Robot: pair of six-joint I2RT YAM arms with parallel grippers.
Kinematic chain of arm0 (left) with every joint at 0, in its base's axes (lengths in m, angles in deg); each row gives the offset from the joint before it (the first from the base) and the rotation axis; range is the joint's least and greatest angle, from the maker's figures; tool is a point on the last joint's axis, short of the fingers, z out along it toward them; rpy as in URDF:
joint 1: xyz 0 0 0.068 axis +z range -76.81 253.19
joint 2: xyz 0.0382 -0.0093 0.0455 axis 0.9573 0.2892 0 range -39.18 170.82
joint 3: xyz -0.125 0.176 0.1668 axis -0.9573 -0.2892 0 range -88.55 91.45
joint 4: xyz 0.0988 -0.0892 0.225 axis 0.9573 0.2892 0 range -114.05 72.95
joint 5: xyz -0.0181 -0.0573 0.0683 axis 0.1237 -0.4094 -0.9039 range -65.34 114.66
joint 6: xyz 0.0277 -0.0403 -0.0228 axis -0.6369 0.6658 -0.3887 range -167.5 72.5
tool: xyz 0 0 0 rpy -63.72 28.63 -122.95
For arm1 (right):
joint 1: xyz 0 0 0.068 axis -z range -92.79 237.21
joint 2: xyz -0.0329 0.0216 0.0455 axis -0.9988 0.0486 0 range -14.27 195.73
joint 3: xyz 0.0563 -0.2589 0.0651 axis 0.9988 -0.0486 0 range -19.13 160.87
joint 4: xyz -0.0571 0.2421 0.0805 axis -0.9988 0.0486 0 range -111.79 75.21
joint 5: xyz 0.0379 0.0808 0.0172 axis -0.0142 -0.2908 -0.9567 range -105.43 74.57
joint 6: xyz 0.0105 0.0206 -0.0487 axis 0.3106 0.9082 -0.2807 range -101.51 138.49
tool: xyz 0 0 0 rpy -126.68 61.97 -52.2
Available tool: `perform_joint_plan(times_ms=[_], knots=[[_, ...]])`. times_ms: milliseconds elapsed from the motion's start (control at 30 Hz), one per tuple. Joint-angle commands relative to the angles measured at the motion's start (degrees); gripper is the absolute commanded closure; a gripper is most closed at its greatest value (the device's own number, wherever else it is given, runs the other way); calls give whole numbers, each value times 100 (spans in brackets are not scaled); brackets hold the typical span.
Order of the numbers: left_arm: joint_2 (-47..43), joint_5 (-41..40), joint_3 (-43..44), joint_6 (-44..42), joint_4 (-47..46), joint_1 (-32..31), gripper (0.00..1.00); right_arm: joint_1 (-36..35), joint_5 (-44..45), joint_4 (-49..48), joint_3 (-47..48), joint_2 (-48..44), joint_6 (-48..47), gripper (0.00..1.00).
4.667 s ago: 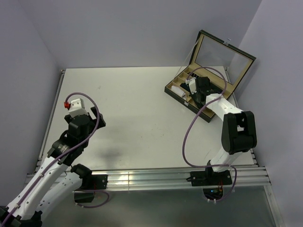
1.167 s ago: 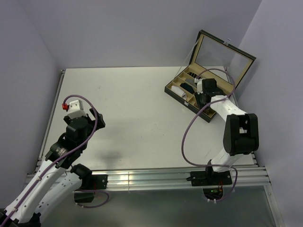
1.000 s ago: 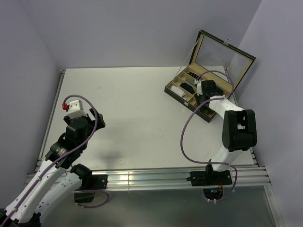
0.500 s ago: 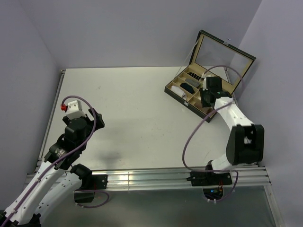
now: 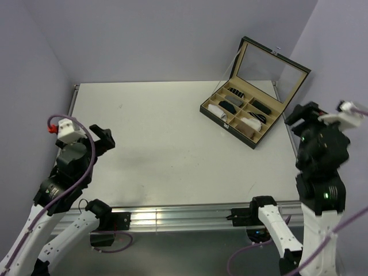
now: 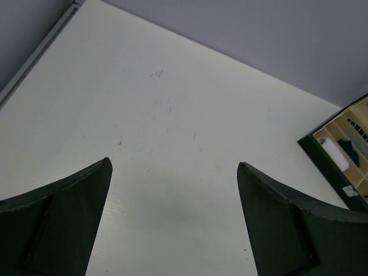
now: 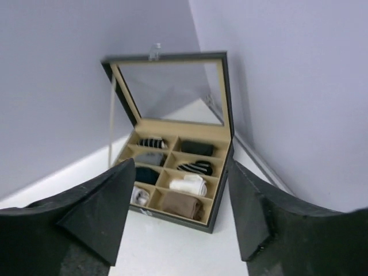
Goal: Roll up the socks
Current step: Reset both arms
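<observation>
White sock (image 7: 189, 184), tan sock (image 7: 179, 204) rolled in box (image 7: 223, 178)

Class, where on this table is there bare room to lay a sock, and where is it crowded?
Free: the table from its left edge across to the open box. Crowded: inside that box, every compartment filled.
</observation>
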Motion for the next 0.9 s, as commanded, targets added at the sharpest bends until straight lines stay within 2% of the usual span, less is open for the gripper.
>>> perform_joint_plan(times_ms=[0, 33, 233, 433, 467, 667, 867], knots=[[-49, -319, 617, -86, 281, -26, 4, 22, 324, 561, -201, -769, 409, 26], [-75, -407, 706, -121, 307, -26, 3, 14, 350, 570, -341, -1215, 375, 25], [-286, -733, 1023, -383, 238, -18, 0, 14, 605, 798, -693, -2578, 6, 20], [-532, -1216, 1014, -516, 229, -26, 1, 5, 684, 1097, -983, -3556, -337, 12], [-610, -1269, 953, -499, 185, -26, 0, -4, 597, 1088, -1036, -3783, -407, 0], [-761, -1427, 742, -288, 35, -26, 1, -30, 175, 623, -1511, -4496, -689, 0], [-769, -1462, 645, -86, -52, -26, 1, -74, 148, 587, -1669, -4436, -707, 0]])
